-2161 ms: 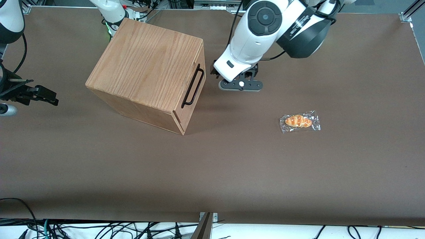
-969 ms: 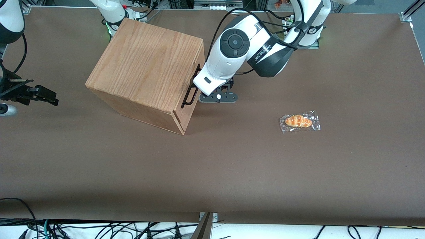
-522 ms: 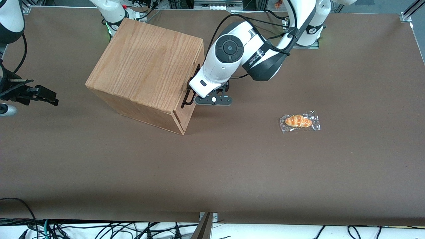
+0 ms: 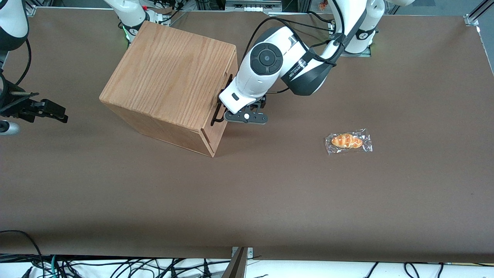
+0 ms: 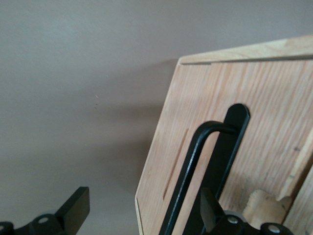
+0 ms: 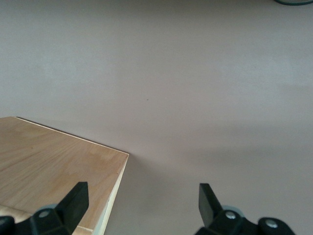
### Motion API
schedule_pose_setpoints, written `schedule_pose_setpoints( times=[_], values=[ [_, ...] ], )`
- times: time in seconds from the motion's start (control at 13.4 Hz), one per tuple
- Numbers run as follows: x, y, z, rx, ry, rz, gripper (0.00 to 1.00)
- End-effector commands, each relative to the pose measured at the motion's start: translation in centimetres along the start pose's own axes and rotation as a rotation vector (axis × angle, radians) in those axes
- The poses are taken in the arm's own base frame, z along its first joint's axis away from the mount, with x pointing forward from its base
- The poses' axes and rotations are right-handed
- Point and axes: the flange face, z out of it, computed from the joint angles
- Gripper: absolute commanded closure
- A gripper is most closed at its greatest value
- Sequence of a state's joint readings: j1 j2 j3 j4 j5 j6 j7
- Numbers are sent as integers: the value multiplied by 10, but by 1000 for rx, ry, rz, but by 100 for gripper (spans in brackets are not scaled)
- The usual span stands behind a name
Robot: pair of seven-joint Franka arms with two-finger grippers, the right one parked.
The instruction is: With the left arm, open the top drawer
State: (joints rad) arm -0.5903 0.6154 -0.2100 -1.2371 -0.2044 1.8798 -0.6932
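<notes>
Since earlier: black two-finger claw [image 5: 142, 215] closed in on thin black bar handle [image 4: 217, 114], fingers apart, straddling it. Shallow oak top drawer [image 5: 274, 122] shut in cabinet on counter [image 4: 270, 185]. Rigid; grip mid-bar.

the left arm [image 4: 270, 69] reaches down at upper centre, its gripper [image 4: 227, 110] at the closed top drawer's [image 4: 224, 108] black handle [image 4: 220, 104].

One oak cabinet [image 4: 170, 81]; one drawer handle [image 4: 222, 101]; one wrapped bread roll [image 4: 348, 141]; two claws [image 4: 227, 112]
</notes>
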Motion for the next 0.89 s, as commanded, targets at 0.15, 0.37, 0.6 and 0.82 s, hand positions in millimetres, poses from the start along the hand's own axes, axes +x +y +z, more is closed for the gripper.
schedule_pose_setpoints(
  times=[0.15,0.37,0.6,0.82],
  values=[
    [4,4,4,-31,-22,28,0],
    [4,8,12,-36,-19,34,0],
    [0,12,19,-34,-23,44,0],
    [0,12,22,-31,-25,60,0]
  ],
)
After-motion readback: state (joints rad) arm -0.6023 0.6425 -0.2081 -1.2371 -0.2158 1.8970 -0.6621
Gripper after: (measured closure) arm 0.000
